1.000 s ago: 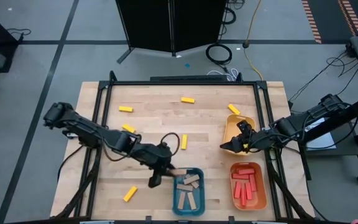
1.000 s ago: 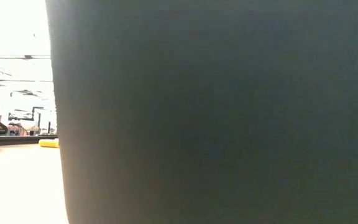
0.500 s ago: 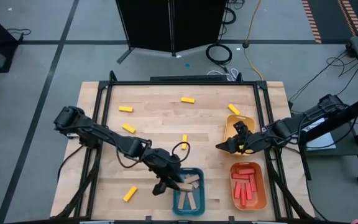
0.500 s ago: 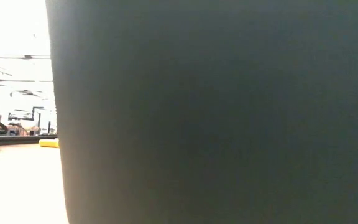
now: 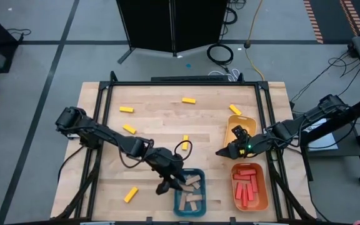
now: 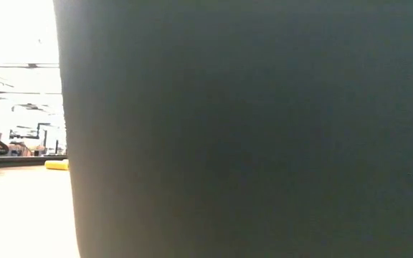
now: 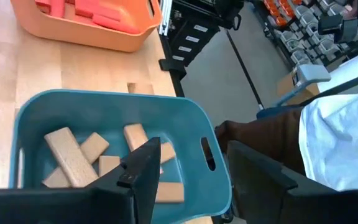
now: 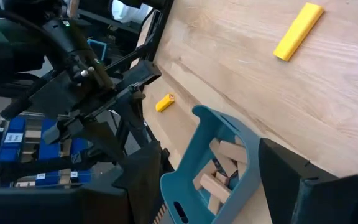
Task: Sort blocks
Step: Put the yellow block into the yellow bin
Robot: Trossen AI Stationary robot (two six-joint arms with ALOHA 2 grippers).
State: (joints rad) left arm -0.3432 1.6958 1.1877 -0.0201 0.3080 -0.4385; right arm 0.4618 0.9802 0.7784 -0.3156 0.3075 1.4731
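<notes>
My left gripper [image 5: 169, 186] [image 7: 191, 149] hangs open over the left rim of the blue tray [image 5: 203, 194] [image 7: 104, 99], nothing between its fingers. Several tan blocks [image 5: 192, 200] [image 7: 67, 155] lie in that tray. Red blocks [image 5: 245, 184] fill the orange tray [image 5: 265, 187] to its right. My right gripper [image 5: 222, 152] [image 8: 204, 155] hovers open and empty over the table, just left of the yellow tray [image 5: 250, 119]. Yellow blocks lie flat on the wood: one [image 5: 185, 142] in the middle, one [image 5: 130, 194] near left, one [image 5: 129, 129] at the left.
More yellow blocks lie along the far side [image 5: 126, 109] [image 5: 188, 100] [image 5: 235, 110]. A dark metal frame [image 5: 167, 80] borders the table. In the low view a dark surface [image 6: 249, 129] fills most of the picture, with one yellow block [image 6: 56, 165] showing beside it.
My left gripper has moved toward the table's near edge and a little right, coming over the blue tray's left rim, and has tipped further down. My right gripper has drifted slightly away from the yellow tray toward the table's middle.
</notes>
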